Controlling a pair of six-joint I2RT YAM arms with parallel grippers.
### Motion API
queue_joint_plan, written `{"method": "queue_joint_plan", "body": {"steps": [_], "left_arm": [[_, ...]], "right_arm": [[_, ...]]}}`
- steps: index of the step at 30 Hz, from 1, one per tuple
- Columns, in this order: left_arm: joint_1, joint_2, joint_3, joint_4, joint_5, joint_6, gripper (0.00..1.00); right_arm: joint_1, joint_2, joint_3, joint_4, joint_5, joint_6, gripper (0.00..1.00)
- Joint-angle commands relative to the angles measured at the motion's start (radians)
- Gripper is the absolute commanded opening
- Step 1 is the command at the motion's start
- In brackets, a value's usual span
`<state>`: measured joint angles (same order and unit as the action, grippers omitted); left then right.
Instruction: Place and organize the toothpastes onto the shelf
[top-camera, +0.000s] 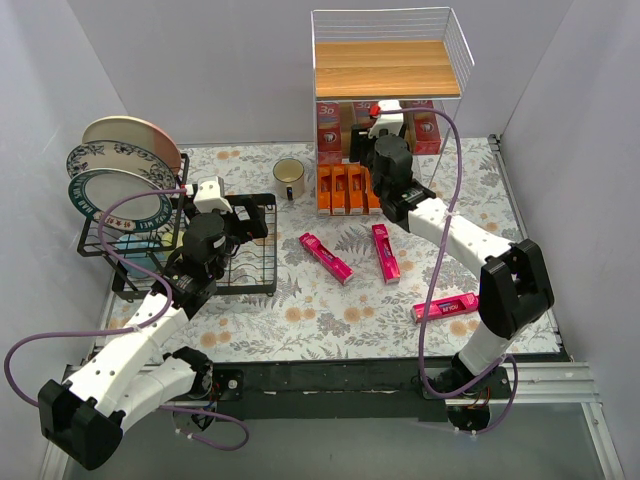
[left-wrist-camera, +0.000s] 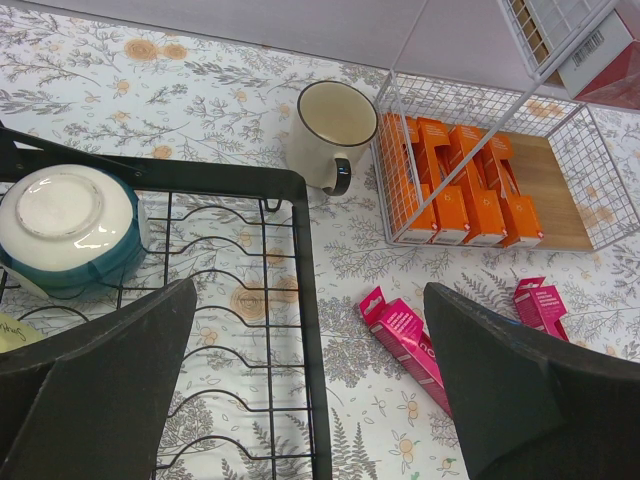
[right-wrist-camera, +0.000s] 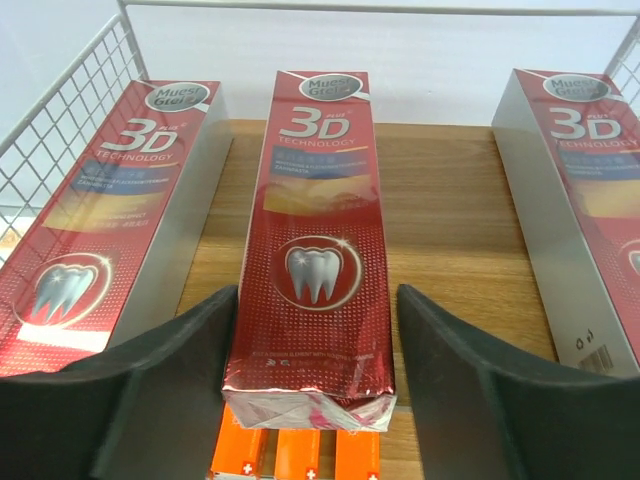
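Altogether three red cartons (right-wrist-camera: 310, 250), four orange cartons (left-wrist-camera: 450, 190), three pink cartons (top-camera: 326, 257).

This looked like a robotics lab booth dressed as a home counter: plain pale partition walls (top-camera: 220, 70) enclosed a floral-patterned tablecloth (top-camera: 330, 325) bearing a black wire dish rack (top-camera: 250, 270).

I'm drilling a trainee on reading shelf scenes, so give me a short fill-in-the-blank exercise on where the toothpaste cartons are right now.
The pink cartons lying loose on the table number ___. The orange cartons sit on the shelf's ___ tier. The right gripper has its fingers either side of a ___ carton.
Missing words: three, bottom, red.
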<state>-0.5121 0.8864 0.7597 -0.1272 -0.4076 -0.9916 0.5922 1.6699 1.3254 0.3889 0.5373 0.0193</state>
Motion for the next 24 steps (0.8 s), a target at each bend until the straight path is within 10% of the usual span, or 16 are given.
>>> {"method": "queue_joint_plan", "body": {"steps": [1,24], "left_arm": [[0.007,-0.02,-0.011,0.0,-0.007,0.01,0.98],[0.006,-0.02,-0.013,0.001,-0.011,0.011,0.98]], "right_arm": [[0.003,-0.061,-0.025,0.082,0.053,-0.016,0.69],[0.003,-0.082,-0.065,0.097,0.122,-0.009,0.66]]}}
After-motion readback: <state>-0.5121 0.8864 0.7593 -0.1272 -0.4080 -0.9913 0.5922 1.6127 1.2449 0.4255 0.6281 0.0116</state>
